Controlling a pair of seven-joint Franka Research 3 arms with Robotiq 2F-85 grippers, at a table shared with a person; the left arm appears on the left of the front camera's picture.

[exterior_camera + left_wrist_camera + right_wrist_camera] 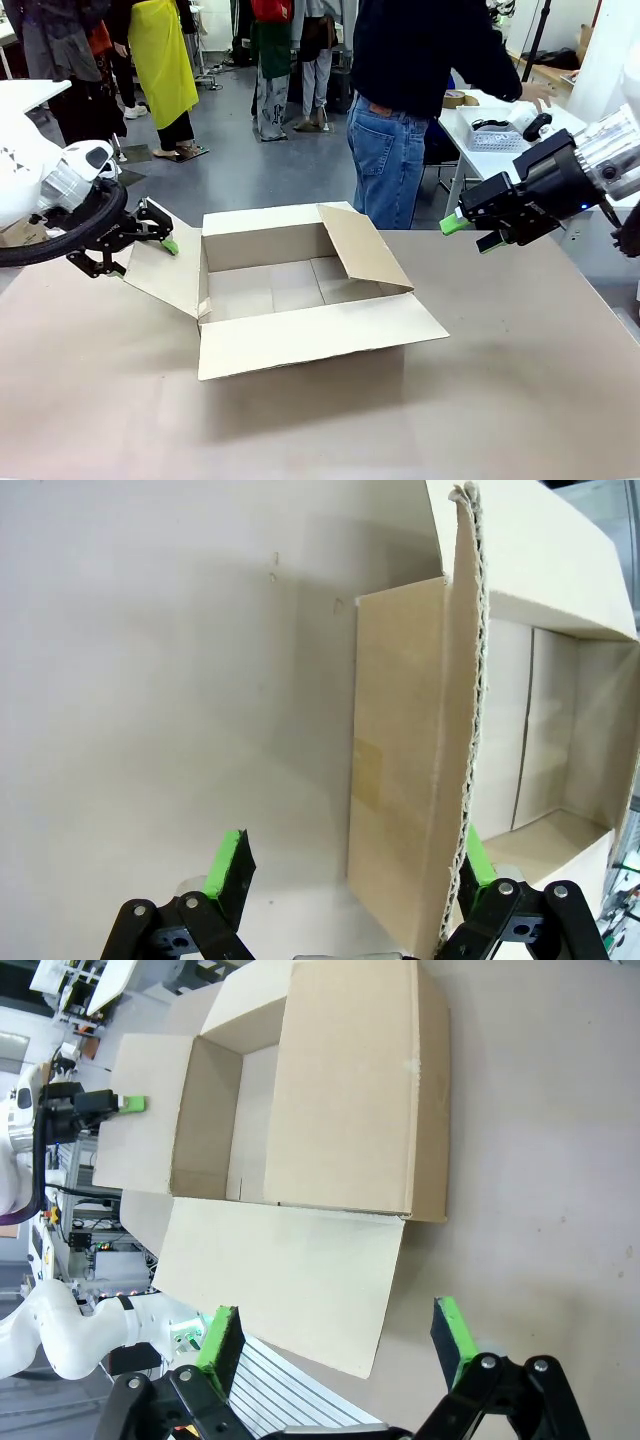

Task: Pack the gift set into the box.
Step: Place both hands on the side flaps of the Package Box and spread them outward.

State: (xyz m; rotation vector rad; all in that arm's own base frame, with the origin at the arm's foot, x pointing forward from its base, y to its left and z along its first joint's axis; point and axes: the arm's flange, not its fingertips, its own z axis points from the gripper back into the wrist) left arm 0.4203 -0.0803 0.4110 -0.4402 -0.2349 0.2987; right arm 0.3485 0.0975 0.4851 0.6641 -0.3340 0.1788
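Apparently the preparing step is in hand: the box (300, 290) is standing open and empty in the middle of the table (520, 400), and nothing of the gift set is lying in it yet. The left gripper (158, 236) is reaching to the box's left flap (165, 268). In the left wrist view its jaws are spread wide, and the flap's corrugated edge (470, 730) is passing between them close to one green pad (478, 862), not clamped. The right gripper (462, 226) is hovering beside the box, jaws wide apart and holding nothing. The white basket (497, 138) is sitting on a side table beyond, where the person's hand (540, 97) is reaching. The right flap (362, 250) is leaning inward over the opening. I am judging that the next move is calling for this flap to be pushed outward, and then for the basket to be received and lowered flat inside.
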